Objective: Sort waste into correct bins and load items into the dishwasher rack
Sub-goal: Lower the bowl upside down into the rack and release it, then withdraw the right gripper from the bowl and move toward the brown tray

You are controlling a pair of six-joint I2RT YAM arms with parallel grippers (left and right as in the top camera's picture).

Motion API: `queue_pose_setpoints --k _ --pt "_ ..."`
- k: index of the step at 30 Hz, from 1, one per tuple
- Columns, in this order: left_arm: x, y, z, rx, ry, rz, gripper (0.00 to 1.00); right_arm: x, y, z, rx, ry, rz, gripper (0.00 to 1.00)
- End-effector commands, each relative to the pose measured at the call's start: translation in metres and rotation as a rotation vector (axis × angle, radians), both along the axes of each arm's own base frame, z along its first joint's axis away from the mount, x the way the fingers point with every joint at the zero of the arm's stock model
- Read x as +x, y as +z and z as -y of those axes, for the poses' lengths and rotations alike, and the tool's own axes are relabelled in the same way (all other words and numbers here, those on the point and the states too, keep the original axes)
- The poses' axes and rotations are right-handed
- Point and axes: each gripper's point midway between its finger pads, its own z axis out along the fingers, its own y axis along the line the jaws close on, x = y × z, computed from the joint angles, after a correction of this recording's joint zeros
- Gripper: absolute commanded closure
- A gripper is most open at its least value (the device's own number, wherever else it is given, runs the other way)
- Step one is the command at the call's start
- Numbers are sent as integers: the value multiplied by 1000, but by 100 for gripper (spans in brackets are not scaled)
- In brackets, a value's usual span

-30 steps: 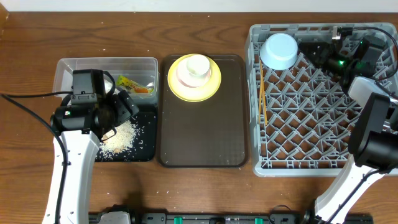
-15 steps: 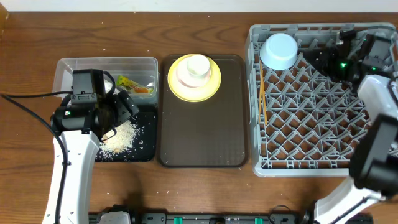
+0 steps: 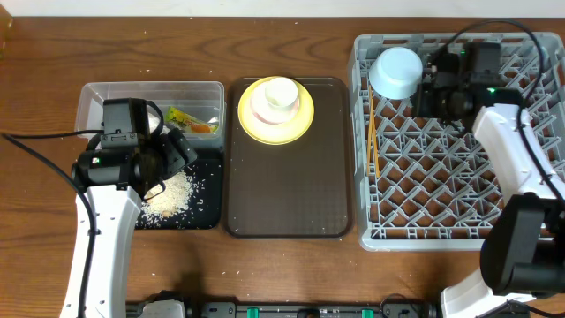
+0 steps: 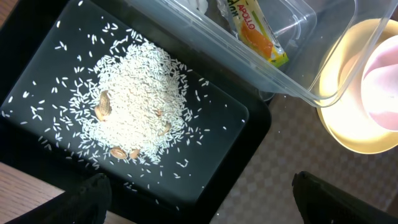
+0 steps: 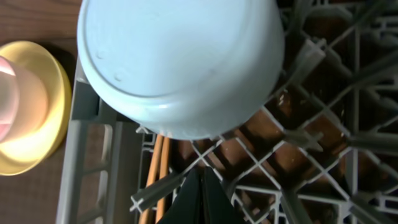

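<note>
The light-blue bowl (image 3: 395, 71) lies upside down in the far left corner of the grey dishwasher rack (image 3: 459, 168). Two chopsticks (image 3: 372, 132) lie along the rack's left side. My right gripper (image 3: 424, 88) hovers just right of the bowl, shut on nothing, its fingertips (image 5: 200, 186) pressed together over the lattice beside the chopsticks (image 5: 155, 180). The yellow plate (image 3: 275, 113) carries a pale pink-white bowl (image 3: 278, 97). My left gripper (image 4: 205, 205) stands open over the black tray (image 4: 37, 50) with its rice pile (image 4: 134, 106). The green-and-orange wrapper (image 4: 258, 37) lies in the clear tub (image 4: 311, 68).
A dark brown serving tray (image 3: 287, 190) holds the plate at its far end, between the bins and the rack. The clear tub (image 3: 93, 102) sits behind the black tray (image 3: 207, 212). A black cable (image 3: 35, 155) runs along my left arm.
My right arm has swung left from the rack's far right corner to beside the blue bowl, and its jaws have closed. The left arm has not moved.
</note>
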Motion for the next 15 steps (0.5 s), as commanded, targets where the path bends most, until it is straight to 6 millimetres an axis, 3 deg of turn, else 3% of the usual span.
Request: queue_pose_setpoints --k 1,15 --pt "2 4 -2 8 1 10 4 4 -7 -1 -89 12 8 99" --pt "2 4 -2 8 1 10 4 -6 -40 -16 -162 38 -85 99"
